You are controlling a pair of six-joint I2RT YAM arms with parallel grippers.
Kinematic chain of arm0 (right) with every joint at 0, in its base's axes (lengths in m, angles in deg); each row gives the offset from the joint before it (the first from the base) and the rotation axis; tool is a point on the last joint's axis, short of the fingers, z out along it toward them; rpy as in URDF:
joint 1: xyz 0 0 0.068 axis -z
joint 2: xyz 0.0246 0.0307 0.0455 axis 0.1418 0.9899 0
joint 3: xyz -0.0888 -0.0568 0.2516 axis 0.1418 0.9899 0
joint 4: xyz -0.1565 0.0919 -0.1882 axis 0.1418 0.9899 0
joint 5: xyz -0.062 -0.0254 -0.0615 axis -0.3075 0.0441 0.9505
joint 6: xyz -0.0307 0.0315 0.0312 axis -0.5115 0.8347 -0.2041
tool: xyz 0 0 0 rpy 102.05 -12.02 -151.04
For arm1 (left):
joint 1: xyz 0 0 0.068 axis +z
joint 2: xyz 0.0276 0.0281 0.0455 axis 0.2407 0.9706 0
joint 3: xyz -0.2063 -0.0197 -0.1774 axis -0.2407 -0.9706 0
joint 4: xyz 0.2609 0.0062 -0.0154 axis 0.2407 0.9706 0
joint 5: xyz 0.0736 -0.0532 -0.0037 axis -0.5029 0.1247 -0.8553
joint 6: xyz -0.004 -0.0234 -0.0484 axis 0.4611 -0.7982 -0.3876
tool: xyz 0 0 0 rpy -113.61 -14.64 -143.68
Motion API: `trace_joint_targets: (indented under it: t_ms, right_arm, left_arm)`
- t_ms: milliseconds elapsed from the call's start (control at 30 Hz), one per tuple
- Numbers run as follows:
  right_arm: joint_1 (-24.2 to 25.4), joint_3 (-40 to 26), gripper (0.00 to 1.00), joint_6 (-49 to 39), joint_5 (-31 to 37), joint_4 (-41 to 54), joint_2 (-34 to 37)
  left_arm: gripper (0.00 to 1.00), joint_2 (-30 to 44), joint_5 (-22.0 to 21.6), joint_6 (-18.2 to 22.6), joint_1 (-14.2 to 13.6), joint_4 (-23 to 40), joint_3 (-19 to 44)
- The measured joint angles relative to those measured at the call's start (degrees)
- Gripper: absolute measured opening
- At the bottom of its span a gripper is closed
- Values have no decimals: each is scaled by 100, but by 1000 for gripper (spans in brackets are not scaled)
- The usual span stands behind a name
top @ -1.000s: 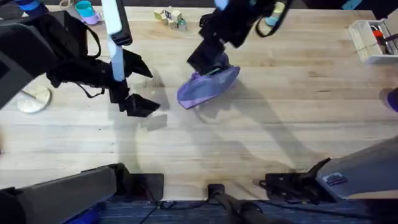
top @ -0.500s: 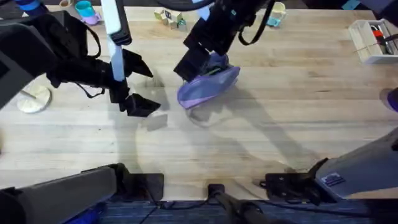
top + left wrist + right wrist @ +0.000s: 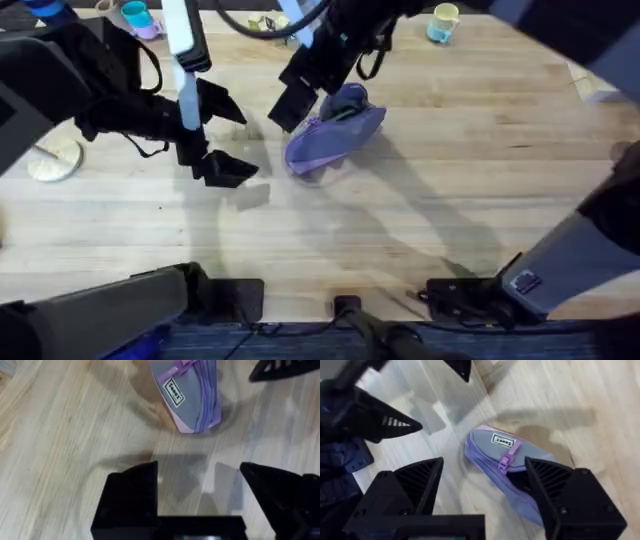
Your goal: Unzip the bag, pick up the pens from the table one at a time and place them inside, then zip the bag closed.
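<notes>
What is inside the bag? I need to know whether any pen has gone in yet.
The bag's inside is hidden: only its lilac fabric, label and zip pull show. Whether a pen lies within cannot be told.

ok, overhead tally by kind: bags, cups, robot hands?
bag: 1
cups: 3
hands: 2, the left hand and the right hand, both open
Total: 6
</notes>
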Motion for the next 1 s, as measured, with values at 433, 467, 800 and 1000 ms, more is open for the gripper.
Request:
trace_joint_targets:
  t_ms: [433,467,800,1000]
  right_arm:
    - [77,0,993,42,226,-19,693]
    - [94,0,982,76,282,-28,702]
    - [181,0,823,474,674,14,705]
    - [181,0,643,498,699,39,705]
  left_arm:
    - [993,1,0,0,0,0,0]
    - [993,1,0,0,0,0,0]
    - [993,1,0,0,0,-42,0]
    - [993,0,0,0,0,-42,0]
